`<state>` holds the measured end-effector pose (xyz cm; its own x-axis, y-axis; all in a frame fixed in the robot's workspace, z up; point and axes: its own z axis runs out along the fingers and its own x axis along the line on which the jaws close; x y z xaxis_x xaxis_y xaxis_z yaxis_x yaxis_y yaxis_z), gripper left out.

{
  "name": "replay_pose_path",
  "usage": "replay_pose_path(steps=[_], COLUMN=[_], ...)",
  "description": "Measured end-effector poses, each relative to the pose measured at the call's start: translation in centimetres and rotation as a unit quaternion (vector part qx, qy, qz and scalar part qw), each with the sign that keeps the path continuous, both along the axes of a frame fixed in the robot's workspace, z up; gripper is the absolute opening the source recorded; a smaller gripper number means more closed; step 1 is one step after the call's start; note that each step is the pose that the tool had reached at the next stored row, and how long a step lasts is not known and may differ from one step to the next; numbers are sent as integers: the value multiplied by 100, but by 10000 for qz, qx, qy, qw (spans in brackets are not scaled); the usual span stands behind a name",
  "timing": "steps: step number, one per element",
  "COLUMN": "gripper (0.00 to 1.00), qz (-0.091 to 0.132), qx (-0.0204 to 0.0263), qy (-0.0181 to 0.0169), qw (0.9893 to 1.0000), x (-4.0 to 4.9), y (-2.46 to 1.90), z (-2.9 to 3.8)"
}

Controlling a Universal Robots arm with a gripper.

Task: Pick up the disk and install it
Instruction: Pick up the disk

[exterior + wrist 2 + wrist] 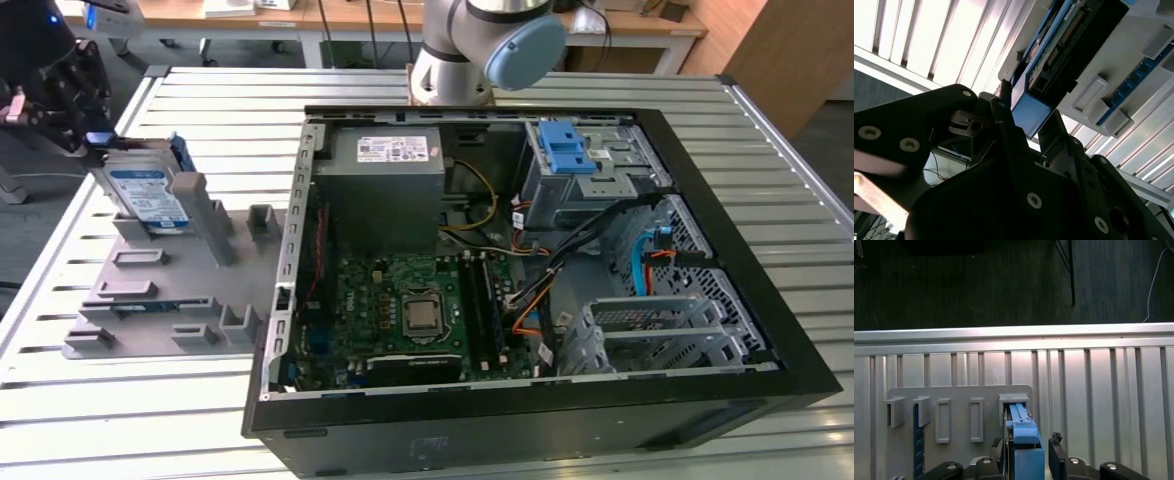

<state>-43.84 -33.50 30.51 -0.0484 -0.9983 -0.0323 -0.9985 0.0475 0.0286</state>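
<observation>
The black claw [1029, 441] straddles the flat disk [1022, 416] by its blue plastic frame, upright in the grey slotted holder [959, 402]; whether it grips cannot be told.

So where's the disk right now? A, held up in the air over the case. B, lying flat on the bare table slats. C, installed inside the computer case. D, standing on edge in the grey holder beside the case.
D: the disk stands on edge in the grey holder, to the exterior view's left of the open computer case. In the first wrist view the gripper is at the disk's blue end.
</observation>
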Motion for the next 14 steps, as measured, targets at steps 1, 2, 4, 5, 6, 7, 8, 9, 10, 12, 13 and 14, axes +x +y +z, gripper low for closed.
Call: replay_pose_path(steps=[1, 2, 4, 5, 6, 7, 8, 9, 10, 12, 13, 14], gripper=[48, 48, 48, 48, 48, 48, 48, 48, 48, 48, 48, 48], qz=[0, 0, 1, 1, 1, 1, 1, 0, 0, 1, 1, 1], qx=[-37, -67, -76, -76, -76, -76, -76, -76, -76, -78, -78, -78], qy=[-1, -1, 0, 0, 0, 0, -1, -1, -1, -3, -14, -20], qw=[10000, 10000, 10000, 10000, 10000, 10000, 10000, 10000, 10000, 10000, 10000, 10000], x=[0, 0, 0, 0, 0, 1, 1, 1, 1, 1, 2, 2], y=[0, 0, 0, -1, 0, 0, 0, 0, 0, 0, -1, -1], z=[-5, -11, -28, -38, -46, -54, -60, -69, -78, -86, -90, -94])
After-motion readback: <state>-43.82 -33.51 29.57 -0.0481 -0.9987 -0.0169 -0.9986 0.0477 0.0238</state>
